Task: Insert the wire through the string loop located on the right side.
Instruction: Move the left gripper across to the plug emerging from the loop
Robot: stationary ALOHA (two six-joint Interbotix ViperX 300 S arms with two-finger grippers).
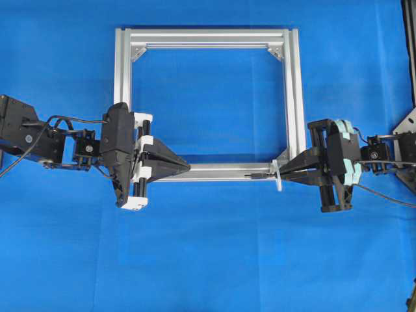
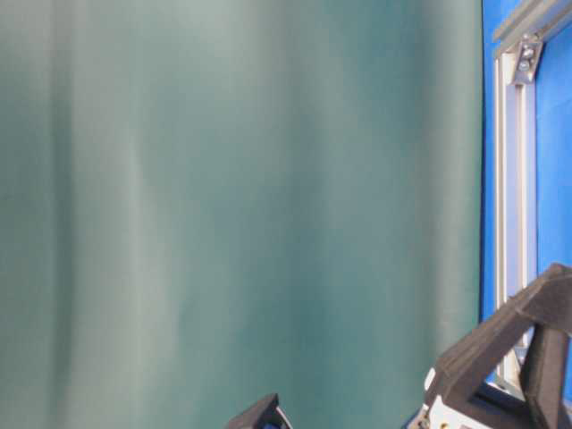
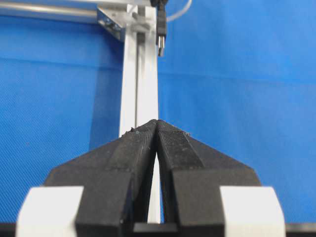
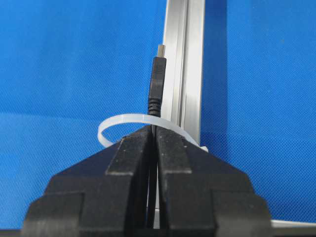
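Right gripper [image 4: 153, 129]: jaws pressed shut on the wire [image 4: 157, 84] just behind its plug, at the near right corner of the frame [image 1: 214, 171].
Wire: the slim black plug tip pokes out past the right jaws and lies along the frame's near rail, pointing towards the left arm; in the right wrist view it stands clear beyond the band of the loop.
String loop [image 4: 123, 122]: a thin white band at the frame's near right corner, curving just in front of the right jaw tips; the plug appears to have passed through it, though the exact threading under the jaws is hidden.
Left gripper [image 3: 157, 123]: jaws closed together on nothing, hovering over the near rail towards the frame's left corner, well apart from the plug tip [image 3: 161, 37].
Frame: a silver aluminium square lying flat on the blue bench [image 1: 208, 260], corner brackets visible at its far side.
Progress: judged nearly done; only a short length of wire shows beyond the loop.
Risk: if the right jaws let go before the left ones take the plug, the springy cable could slide back out of the loop.
Risk: with its jaws shut, the left gripper must open before reaching in; a closed approach could knock the plug off the rail or drag the flimsy loop aside.
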